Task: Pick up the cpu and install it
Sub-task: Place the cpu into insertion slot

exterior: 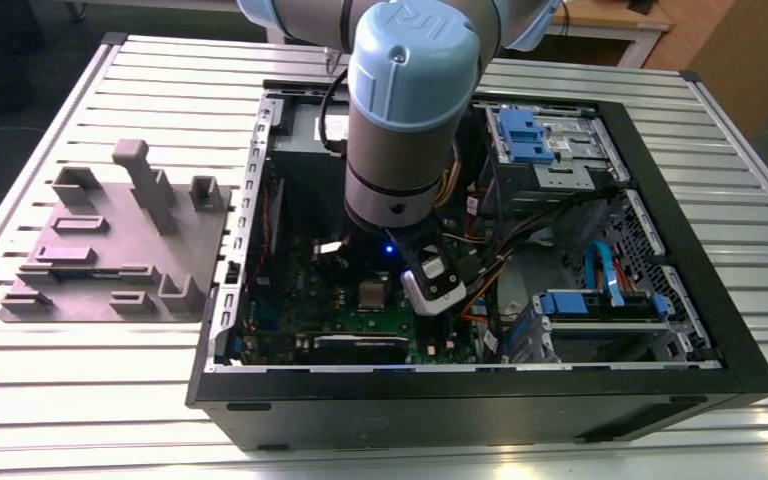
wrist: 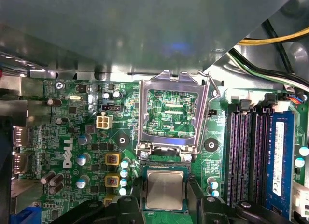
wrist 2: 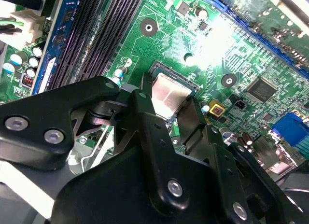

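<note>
Here, cpu [wrist: 164, 189]: lies flat in the socket on the motherboard [wrist: 72, 137], directly between the claw's fingers, silvery top facing up in both wrist views.
Claw [wrist 2: 171, 103]: hangs low over the chip; its black fingers [wrist 2: 145, 113] flank the chip's two sides. They clamp it.
Socket frame [wrist: 172, 113]: hinged open, standing just beyond the chip on the side away from the claw body, its window showing green board behind.
Memory slots [wrist: 246, 151]: beside the socket, apart from the fingers.
Computer case [exterior: 491, 400]: open-sided, lying on the slatted surface [exterior: 91, 400], with the arm [exterior: 404, 120] reaching down into it.
Grey fixture block [exterior: 117, 250]: on the surface, well apart from the claw.
Step in hand: judged as seating the chip in the socket.
Next move calls for: a level chip, corners matched to the socket, and no sideways drag on release.
</note>
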`<state>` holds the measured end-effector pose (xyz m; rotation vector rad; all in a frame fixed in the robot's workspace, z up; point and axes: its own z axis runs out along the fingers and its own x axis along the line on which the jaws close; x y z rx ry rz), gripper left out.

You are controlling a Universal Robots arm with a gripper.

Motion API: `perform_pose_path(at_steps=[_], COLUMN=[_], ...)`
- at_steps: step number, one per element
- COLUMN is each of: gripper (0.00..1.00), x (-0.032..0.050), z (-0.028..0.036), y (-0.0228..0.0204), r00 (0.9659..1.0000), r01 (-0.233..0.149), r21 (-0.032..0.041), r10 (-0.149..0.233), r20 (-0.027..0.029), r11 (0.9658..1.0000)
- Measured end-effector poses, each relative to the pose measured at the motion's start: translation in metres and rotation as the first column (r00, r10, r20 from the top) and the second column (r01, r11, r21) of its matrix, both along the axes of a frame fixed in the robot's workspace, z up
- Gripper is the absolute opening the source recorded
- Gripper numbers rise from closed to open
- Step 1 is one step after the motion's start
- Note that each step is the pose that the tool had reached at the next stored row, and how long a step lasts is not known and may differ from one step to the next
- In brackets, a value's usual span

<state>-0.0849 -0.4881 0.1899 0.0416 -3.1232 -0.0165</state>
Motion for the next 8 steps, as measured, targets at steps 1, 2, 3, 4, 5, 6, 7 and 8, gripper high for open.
perform_pose_path(at_steps=[1, 2, 3, 4, 5, 6, 7, 8], gripper=[0.46, 0.46, 0.46, 0.46, 0.46, 0.46, 0.46, 0.46], x=[0.0000, 0.0000, 0.0000, 0.0000, 0.0000, 0.0000, 0.0000, 0.0001], z=[0.0000, 0.0000, 0.0000, 0.0000, 0.0000, 0.0000, 0.0001, 0.0005], y=[0.0000, 0.0000, 0.0000, 0.0000, 0.0000, 0.0000, 0.0000, 0.0001], r00=[1.0000, 1.0000, 1.0000, 1.0000, 1.0000, 1.0000, 1.0000, 1.0000], r01=[0.000, 0.000, 0.000, 0.000, 0.000, 0.000, 0.000, 0.000], r21=[0.0000, 0.0000, 0.0000, 0.0000, 0.0000, 0.0000, 0.0000, 0.0001], r10=[0.000, 0.000, 0.000, 0.000, 0.000, 0.000, 0.000, 0.000], r20=[0.0000, 0.0000, 0.0000, 0.0000, 0.0000, 0.0000, -0.0001, -0.0004], r11=[1.0000, 1.0000, 1.0000, 1.0000, 1.0000, 1.0000, 1.0000, 1.0000])
